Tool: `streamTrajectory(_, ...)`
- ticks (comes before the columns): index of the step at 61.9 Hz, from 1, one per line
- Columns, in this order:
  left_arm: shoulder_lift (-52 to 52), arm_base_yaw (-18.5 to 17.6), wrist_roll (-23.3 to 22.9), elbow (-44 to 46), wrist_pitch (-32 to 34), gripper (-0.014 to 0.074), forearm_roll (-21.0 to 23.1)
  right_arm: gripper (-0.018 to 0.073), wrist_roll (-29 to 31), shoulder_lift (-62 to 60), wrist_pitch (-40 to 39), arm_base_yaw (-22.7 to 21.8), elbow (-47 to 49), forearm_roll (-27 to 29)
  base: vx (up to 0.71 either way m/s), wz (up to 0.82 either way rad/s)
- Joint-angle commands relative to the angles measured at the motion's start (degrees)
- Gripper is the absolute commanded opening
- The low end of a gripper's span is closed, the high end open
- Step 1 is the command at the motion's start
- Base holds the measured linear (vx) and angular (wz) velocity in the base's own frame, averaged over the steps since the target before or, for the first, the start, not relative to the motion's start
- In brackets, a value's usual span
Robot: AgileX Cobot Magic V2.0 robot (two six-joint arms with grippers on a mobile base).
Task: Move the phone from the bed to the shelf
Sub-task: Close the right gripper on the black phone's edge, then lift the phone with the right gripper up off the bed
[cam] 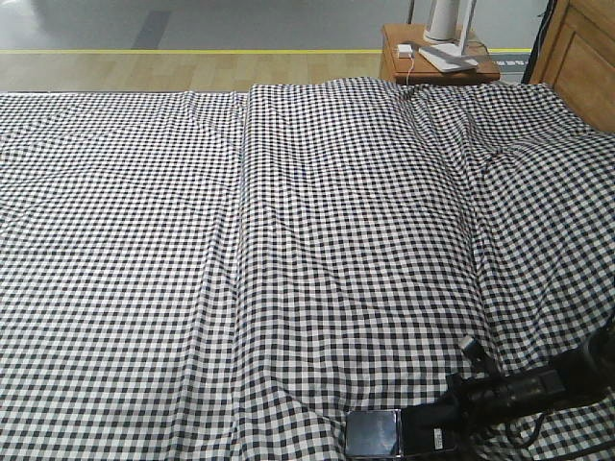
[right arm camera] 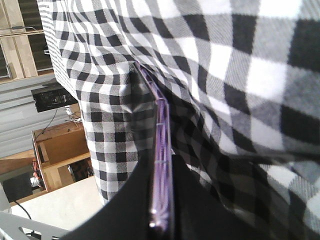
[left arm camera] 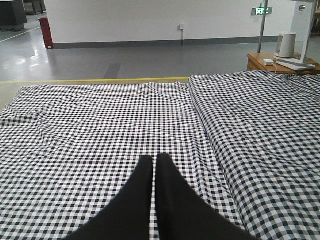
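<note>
Our right gripper clamps the phone, long axis running toward 9 o'clock over the bed; our left gripper is pinched closed, empty.

staged bedroom: bed, taped hall floor

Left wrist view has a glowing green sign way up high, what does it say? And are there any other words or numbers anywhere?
Green lit sign, high up in the far right corner: characters too blurred to read.
White sticker, just right of the glossy face of the phone: too small to read.
Nothing else readable shows on the bed or the bedside table.
</note>
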State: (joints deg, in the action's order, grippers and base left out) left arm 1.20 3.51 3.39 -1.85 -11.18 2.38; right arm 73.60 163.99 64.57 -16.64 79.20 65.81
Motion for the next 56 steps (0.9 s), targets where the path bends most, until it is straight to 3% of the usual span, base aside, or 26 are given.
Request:
streamTrajectory(1,0.39,0.02,0.0,-0.41,4.16,0.0001,0.54,-0.0012,1.49,-2.91,7.29,0.1,0.26,0.62,0.0,0.0)
streamTrajectory(11,0.39,0.02,0.0,-0.41,4.16,0.0001,0.54,-0.0009,3.08,-3.14,9.27,0.1,0.26,0.51,0.0,0.0)
streamTrajectory(29,0.39,0.02,0.0,-0.41,4.16,0.0001,0.54,-0.0006,0.78,-8.45,9.27,0.1,0.07,-0.73,0.0,0.0)
streamTrajectory(56,0.39,0.02,0.0,-0.41,4.16,0.0001,0.54,-0.0002,-4.19,-30.3,9.27,0.1,-8.44,-2.57,0.0,0.0)
